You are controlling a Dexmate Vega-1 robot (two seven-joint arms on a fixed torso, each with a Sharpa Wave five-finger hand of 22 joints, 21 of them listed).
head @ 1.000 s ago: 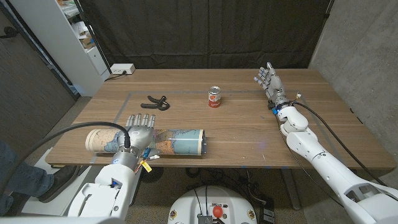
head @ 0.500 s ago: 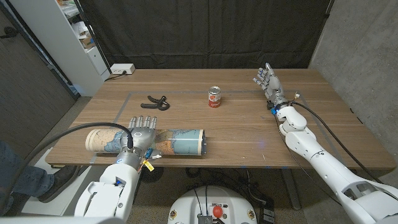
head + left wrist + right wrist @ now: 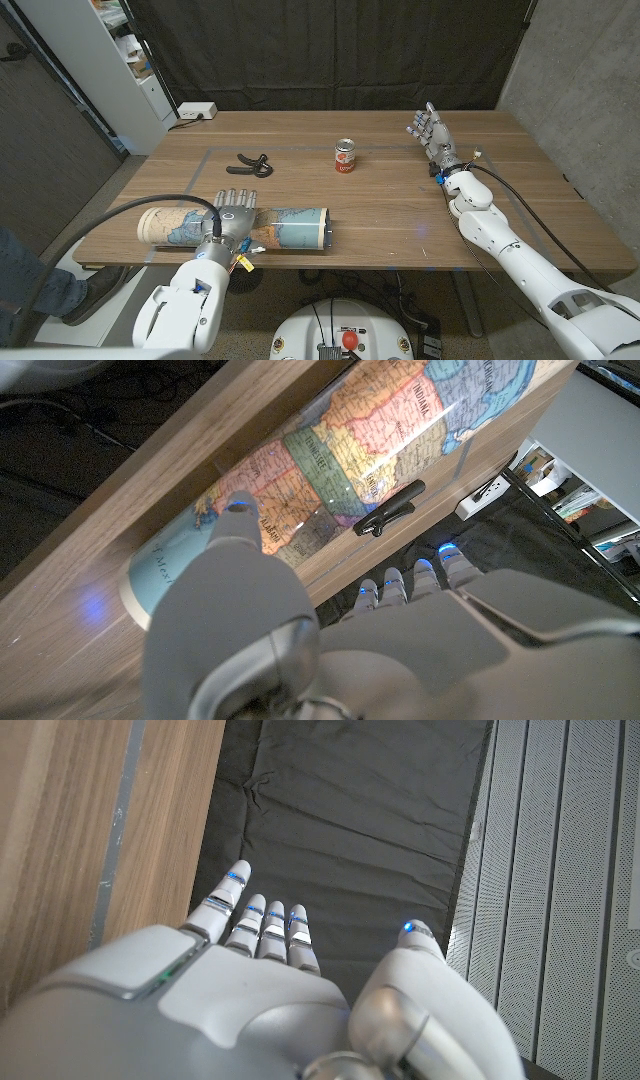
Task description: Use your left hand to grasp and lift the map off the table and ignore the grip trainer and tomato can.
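Rolled map lies at the table's near edge, long axis across the robot's front; left hand poised over its middle, fingers spread, nothing gripped; right hand far off.

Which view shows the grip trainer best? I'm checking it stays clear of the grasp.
The head view: the grip trainer lies whole on the table, apart from the map. The left wrist view shows it beyond the map, partly hidden.
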